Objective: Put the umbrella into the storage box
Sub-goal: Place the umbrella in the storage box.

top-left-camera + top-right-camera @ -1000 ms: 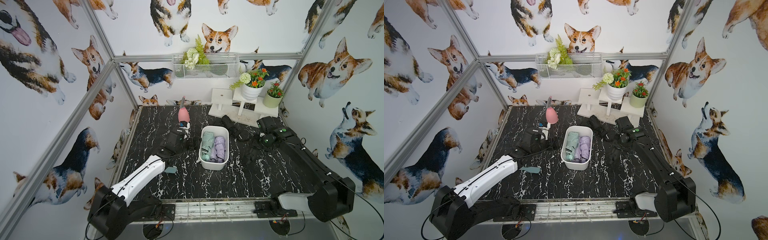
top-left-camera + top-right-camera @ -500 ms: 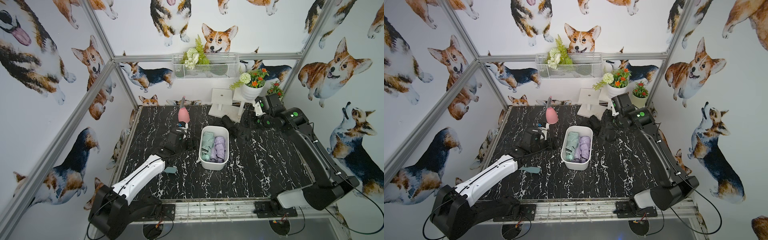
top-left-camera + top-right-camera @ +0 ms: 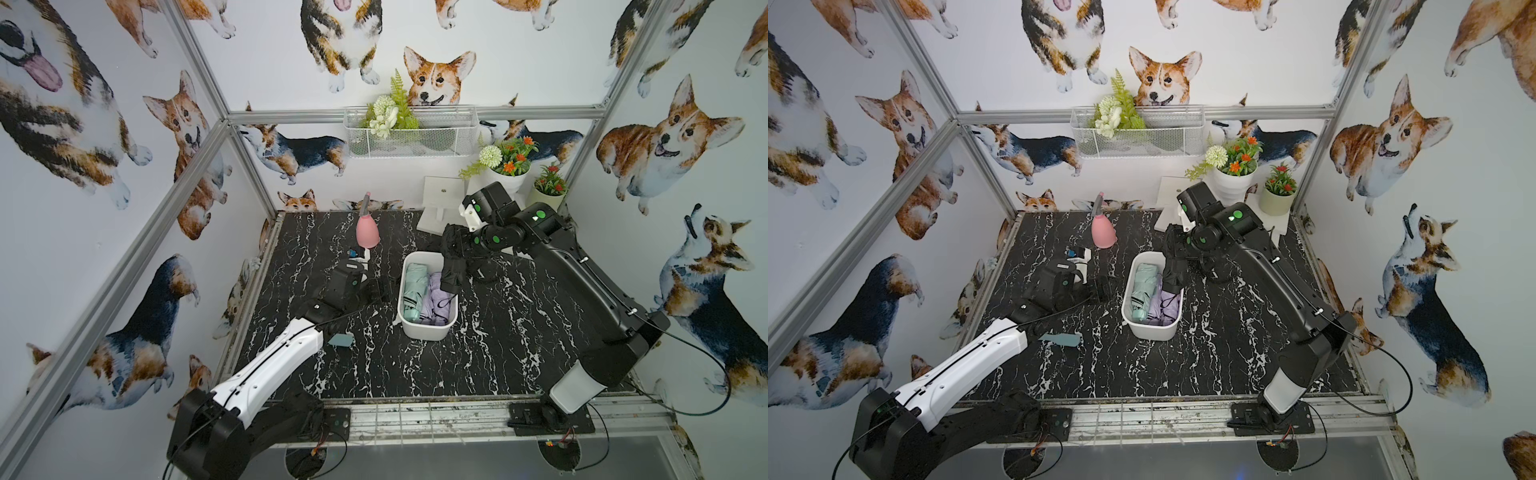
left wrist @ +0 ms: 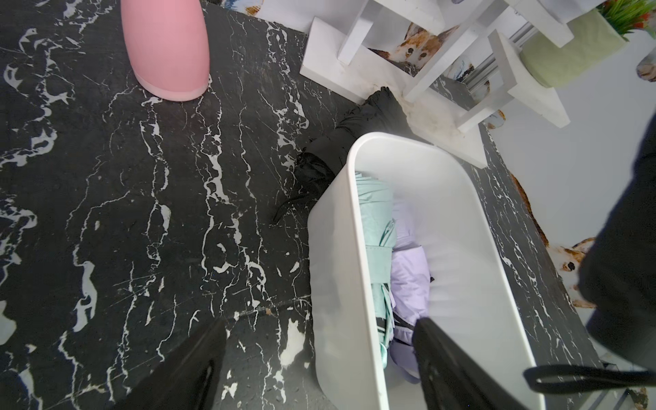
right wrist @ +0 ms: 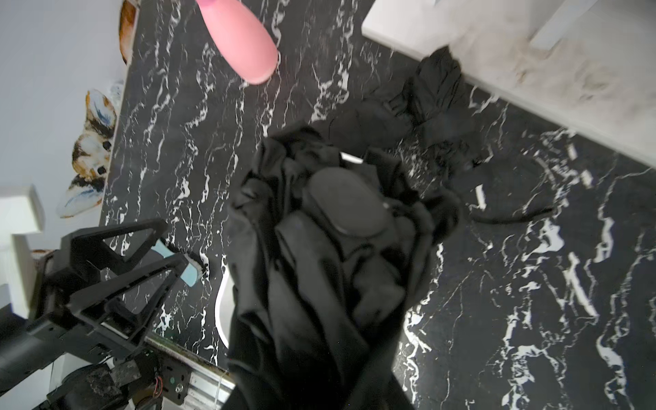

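**A:** Entry one, black umbrella (image 3: 451, 272). Where was it?

**B:** Off the desk (image 3: 519, 353). It hung end-down from the right claw (image 3: 456, 244), which was clamped narrow on its upper part. Its lower end was over the far right part of the storage box (image 3: 424, 332). Contact with the contents could not be told.

**A:** Box contents?

**B:** Mint umbrella (image 3: 415, 291) and lilac umbrella (image 3: 436, 301), side by side lengthwise. The box stood mid-desk, nearer the far edge.

**A:** Left claw (image 3: 380, 289)?

**B:** Spread wide and empty, just beside the box's left wall.

**A:** Step in hand?

**B:** Judged: carrying in, with placement not yet done.

**A:** What did the next move call for?

**B:** Likely lowering and tipping the umbrella to lie along the box, then releasing. Its loose fabric might snag the rim.

**A:** Anything else?

**B:** A black bundle (image 4: 369, 120) lay on the desk past the box's far end, against the white stand (image 4: 355, 74).
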Tool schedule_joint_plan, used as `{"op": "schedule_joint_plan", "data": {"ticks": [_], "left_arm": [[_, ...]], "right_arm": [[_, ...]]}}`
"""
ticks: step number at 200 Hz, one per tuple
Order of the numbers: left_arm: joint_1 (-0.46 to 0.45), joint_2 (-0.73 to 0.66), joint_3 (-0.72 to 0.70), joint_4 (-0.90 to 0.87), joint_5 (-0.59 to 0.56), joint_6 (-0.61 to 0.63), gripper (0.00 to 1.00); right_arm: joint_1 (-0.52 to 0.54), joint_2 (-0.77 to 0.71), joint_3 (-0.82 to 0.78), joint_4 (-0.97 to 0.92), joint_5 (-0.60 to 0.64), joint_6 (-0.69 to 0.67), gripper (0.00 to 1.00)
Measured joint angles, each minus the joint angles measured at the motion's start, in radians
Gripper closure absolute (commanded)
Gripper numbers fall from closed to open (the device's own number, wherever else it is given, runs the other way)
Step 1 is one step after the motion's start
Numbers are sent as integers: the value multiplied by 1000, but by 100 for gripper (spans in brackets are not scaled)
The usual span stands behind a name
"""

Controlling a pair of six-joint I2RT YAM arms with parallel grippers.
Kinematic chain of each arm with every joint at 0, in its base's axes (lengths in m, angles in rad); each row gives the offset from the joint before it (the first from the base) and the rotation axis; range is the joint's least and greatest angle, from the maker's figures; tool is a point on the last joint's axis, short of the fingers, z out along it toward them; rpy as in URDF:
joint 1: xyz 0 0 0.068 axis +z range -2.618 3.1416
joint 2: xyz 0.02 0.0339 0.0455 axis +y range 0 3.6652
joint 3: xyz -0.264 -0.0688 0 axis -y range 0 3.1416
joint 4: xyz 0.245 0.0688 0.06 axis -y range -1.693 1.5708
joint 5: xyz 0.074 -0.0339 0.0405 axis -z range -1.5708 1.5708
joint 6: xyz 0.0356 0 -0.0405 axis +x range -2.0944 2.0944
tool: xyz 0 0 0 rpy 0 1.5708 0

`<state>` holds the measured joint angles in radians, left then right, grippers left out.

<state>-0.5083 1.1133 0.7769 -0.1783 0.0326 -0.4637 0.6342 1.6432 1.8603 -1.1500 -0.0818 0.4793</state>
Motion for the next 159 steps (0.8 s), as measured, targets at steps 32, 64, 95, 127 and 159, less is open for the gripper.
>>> {"op": "schedule_joint_plan", "data": {"ticks": [32,64,95,127,159], "left_arm": [[0,-2,-7,-3,-2,-1,13],[0,-2,-7,-4,-2,-1,13],[0,2,-6,-6,0,0,14],[0,3,-5,-14,0,1,13],[0,43,3,-4,4,14,12]], "right_arm": [[0,42,-81,51,-45,45,80],[1,89,-145,123,-82,74,72],[3,133,-173,163,-108,86,53],[3,122,-199,169,-114,75,38],[-8,24,-266,200,-94,33,26]]}}
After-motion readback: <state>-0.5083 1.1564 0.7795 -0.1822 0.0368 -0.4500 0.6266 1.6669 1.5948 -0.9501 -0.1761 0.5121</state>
